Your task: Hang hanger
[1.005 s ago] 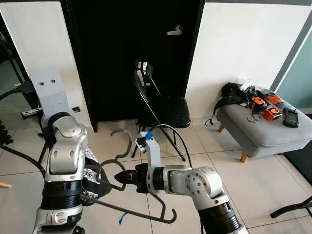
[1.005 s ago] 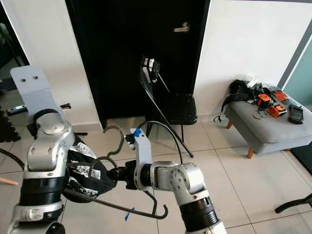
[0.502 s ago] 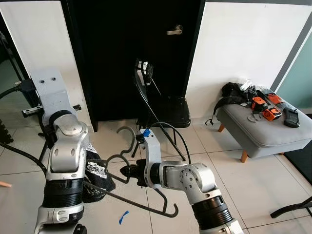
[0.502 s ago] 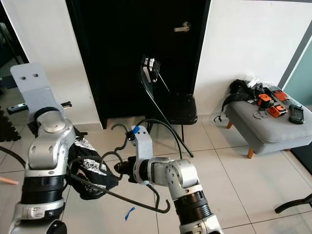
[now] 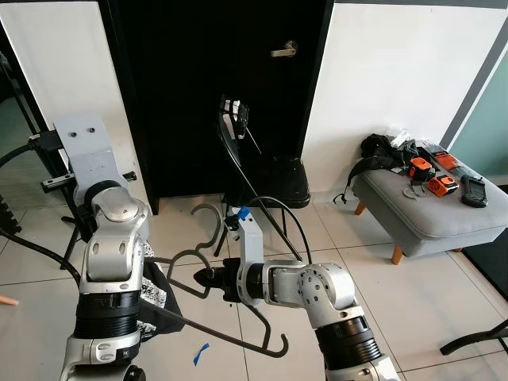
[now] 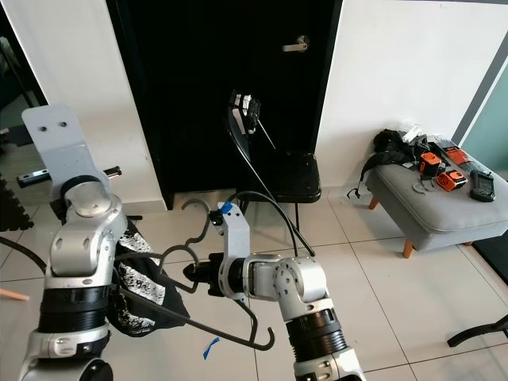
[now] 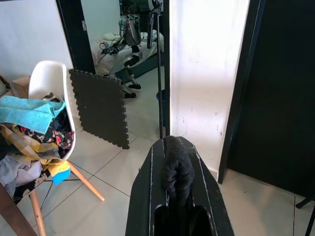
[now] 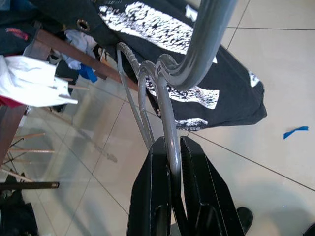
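Hanger (image 5: pixel 208 262) sits clamped by its wire in the right gripper (image 8: pixel 173 162) above the floor, while the left gripper (image 7: pixel 177 169) pinches black shirt (image 6: pixel 147 290) cloth; opposing pulls may twist it loose.

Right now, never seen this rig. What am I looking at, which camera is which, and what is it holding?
A humanoid robot with two silver arms. The two wide pictures come from its head camera, looking down; the other two come from cameras on its wrists. The right gripper is shut on a grey metal clothes hanger, just below its hook. The left gripper pinches black fabric, probably the black-and-white printed garment hanging below it. Ahead: a black door, a black folding chair and a grey padded stool carrying orange and black gear.
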### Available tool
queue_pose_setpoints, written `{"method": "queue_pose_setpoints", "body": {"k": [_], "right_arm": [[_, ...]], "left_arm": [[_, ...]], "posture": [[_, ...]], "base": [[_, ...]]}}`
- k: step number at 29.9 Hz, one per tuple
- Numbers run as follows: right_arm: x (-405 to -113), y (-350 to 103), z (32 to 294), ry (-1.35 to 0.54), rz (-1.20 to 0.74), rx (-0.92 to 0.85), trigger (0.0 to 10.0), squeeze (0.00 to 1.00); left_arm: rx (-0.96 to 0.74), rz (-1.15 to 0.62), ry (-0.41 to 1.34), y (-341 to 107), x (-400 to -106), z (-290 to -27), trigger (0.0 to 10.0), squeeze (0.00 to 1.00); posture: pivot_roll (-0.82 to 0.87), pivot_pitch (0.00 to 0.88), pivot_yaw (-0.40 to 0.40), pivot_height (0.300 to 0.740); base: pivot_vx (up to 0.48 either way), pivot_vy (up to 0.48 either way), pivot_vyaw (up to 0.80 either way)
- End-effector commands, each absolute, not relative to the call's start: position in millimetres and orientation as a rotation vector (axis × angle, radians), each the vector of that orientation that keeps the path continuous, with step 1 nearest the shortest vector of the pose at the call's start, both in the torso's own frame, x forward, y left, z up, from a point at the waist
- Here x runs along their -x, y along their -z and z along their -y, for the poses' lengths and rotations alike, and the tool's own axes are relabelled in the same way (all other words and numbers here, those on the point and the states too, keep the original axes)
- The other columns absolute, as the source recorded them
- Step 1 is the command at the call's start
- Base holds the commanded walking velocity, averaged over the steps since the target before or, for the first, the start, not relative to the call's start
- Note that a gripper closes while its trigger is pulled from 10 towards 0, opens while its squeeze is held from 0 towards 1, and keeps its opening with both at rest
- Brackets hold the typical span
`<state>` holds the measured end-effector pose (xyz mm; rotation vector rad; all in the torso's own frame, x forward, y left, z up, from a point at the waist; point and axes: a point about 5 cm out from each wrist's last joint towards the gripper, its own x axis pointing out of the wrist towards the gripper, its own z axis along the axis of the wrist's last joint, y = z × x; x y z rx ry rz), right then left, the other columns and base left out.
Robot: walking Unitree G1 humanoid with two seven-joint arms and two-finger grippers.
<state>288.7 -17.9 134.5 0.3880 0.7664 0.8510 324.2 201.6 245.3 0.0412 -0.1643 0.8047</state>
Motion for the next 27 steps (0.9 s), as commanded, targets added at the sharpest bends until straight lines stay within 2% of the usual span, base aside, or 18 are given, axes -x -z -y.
{"method": "queue_pose_setpoints", "body": {"k": [1,9,21,27], "right_arm": [[-291,-148,5,-0.882,-0.723,-0.412,10.0,0.00],[-292,-148,9,-0.854,-0.732,-0.426,10.0,0.00],[-315,-151,38,-0.614,-0.685,-0.484,10.0,0.00],[-318,-152,42,-0.586,-0.675,-0.492,10.0,0.00]], "left_arm": [[-0.041,0.194,-0.822,-252,-322,-202,10.0,0.00],[-0.044,0.195,-0.828,-252,-321,-202,10.0,0.00],[-0.069,0.205,-0.848,-252,-319,-206,10.0,0.00],[-0.073,0.205,-0.848,-252,-319,-206,10.0,0.00]], "posture": [[-0.01,0.024,-0.029,0.740],[-0.01,0.025,-0.033,0.740],[-0.02,0.029,-0.033,0.740],[-0.02,0.028,-0.033,0.740]], "base": [[0.000,0.000,0.00],[0.000,0.000,0.00],[0.000,0.000,0.00],[0.000,0.000,0.00]]}}
